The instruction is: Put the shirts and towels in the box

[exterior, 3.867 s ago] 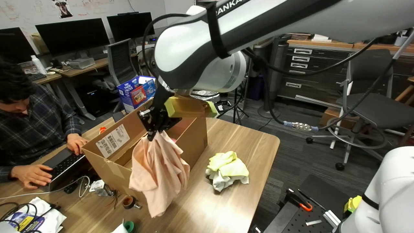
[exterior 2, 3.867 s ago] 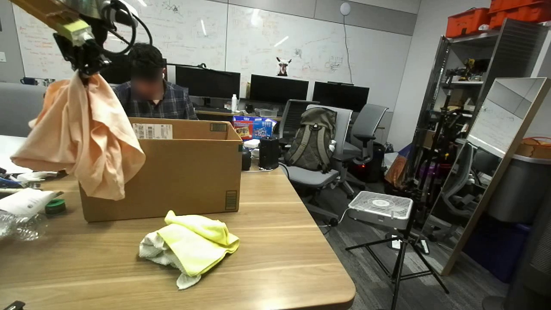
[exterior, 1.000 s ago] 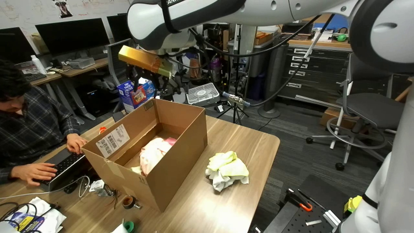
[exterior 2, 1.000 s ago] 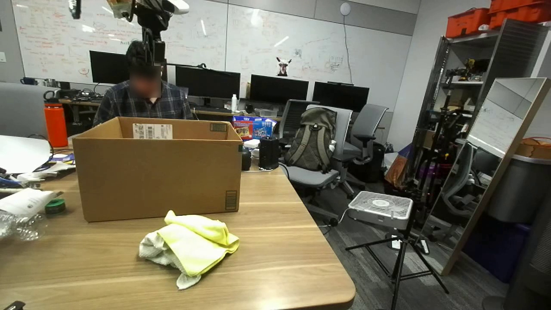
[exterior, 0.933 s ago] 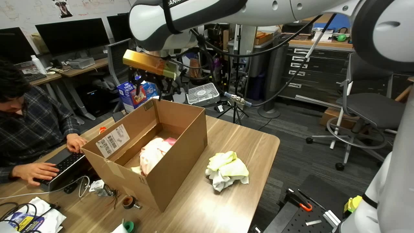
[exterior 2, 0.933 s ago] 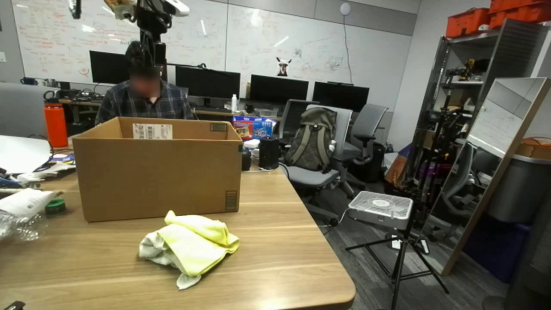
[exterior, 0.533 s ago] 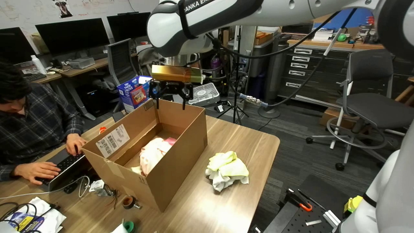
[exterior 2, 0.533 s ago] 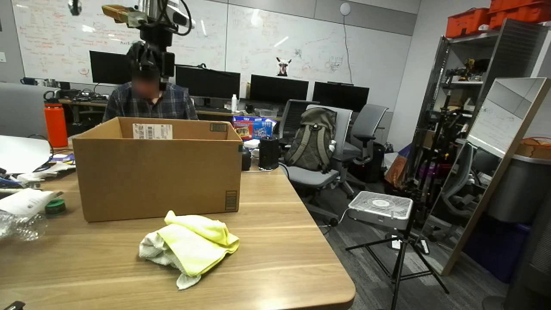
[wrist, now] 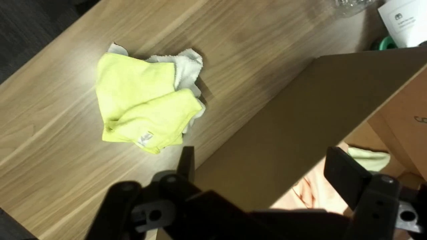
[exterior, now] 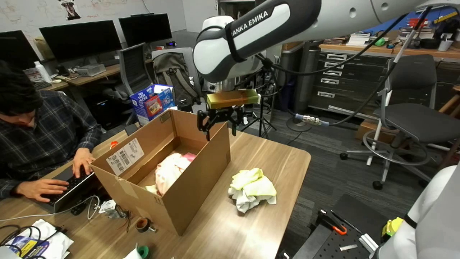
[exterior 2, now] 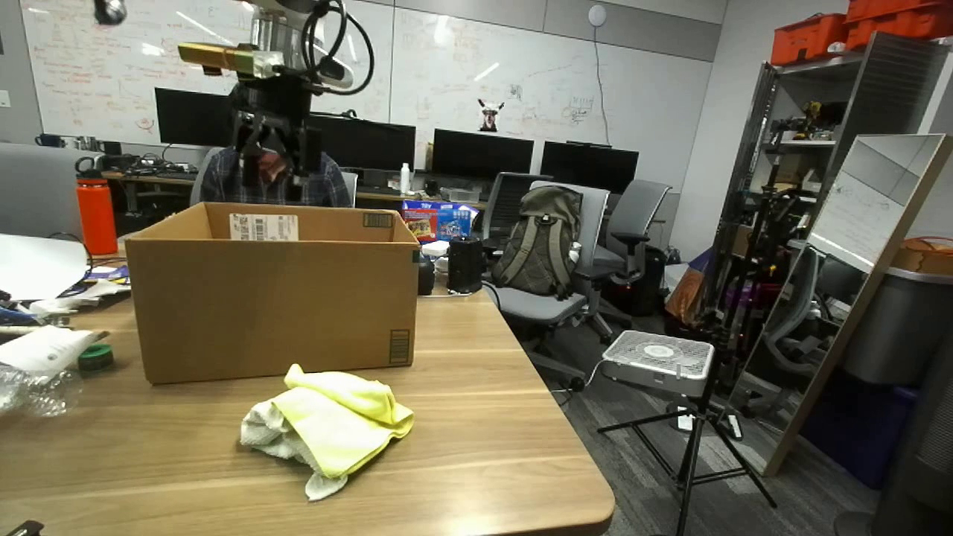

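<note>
While my spread pincer [exterior: 221, 136] hangs partly above the box [exterior: 199, 182], I view yellow and whitish cloth [exterior: 253, 188] on the table [exterior: 267, 151]

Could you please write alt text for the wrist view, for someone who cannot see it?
A yellow cloth lies over a whitish cloth on a wooden table, beside a cardboard box with a peach cloth and a pale green cloth inside. Open black fingers, holding nothing, show across the bottom.

Matt cardboard box [exterior 2: 274, 305], glossy tabletop [exterior 2: 476, 447]
</note>
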Tool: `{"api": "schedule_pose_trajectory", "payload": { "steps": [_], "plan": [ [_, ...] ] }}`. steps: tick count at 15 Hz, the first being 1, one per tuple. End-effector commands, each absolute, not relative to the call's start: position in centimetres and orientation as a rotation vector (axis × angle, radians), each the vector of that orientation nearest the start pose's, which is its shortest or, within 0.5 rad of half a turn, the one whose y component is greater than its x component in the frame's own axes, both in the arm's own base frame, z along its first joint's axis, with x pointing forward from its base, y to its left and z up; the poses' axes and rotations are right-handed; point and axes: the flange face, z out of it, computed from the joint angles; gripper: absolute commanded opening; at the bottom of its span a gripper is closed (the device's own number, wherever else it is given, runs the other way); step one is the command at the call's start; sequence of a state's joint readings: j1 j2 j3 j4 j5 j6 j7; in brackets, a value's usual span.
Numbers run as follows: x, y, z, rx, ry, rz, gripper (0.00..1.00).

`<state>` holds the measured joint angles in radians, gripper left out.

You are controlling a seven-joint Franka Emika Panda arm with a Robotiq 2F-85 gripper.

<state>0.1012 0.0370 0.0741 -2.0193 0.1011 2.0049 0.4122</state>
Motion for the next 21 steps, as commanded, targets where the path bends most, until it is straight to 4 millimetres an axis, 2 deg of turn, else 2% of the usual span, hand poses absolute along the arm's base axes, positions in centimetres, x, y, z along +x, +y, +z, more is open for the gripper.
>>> {"api": "schedule_pose_trajectory", "payload": {
  "steps": [1,6,12,16,21],
  "plan": [
    [52.5,9.1,39.8,-3.034,0.340,0.067,1.00],
    [51.7,8.9,33.0,-3.001,0.305,0.024,1.00],
    [51.9,8.0,27.2,-2.978,0.350,-0.036,1.00],
    [52.3,6.8,24.9,-2.977,0.423,-0.047,1.00],
    [51.8,5.1,24.2,-2.997,0.514,-0.015,1.00]
  ]
}}
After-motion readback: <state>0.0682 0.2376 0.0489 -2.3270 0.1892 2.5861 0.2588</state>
